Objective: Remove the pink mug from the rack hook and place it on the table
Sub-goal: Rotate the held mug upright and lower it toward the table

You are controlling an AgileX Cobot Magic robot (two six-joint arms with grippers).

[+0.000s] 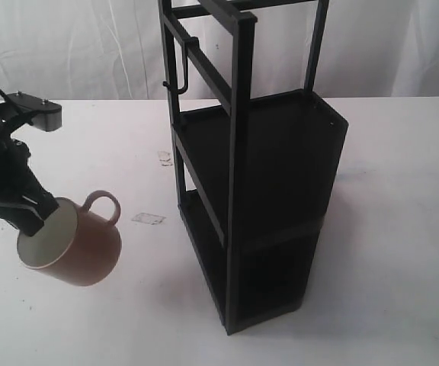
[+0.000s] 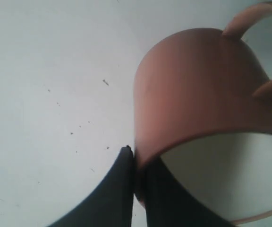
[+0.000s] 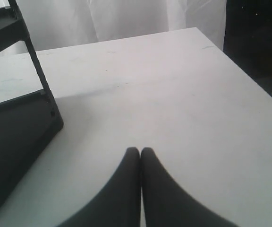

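Note:
The pink mug hangs tilted low over the white table at the left, its cream inside facing the camera and its handle pointing up. My left gripper is shut on the mug's rim, one finger outside the wall and one inside. The left wrist view shows the mug close up with the fingers pinching its wall. The black rack hook on the top bar of the rack is bare. My right gripper is shut on nothing, low over the table.
The tall black two-shelf rack stands mid-table. A small clear scrap and a mark lie on the table between the mug and the rack. A white curtain hangs behind. The table's edge runs beside the right gripper.

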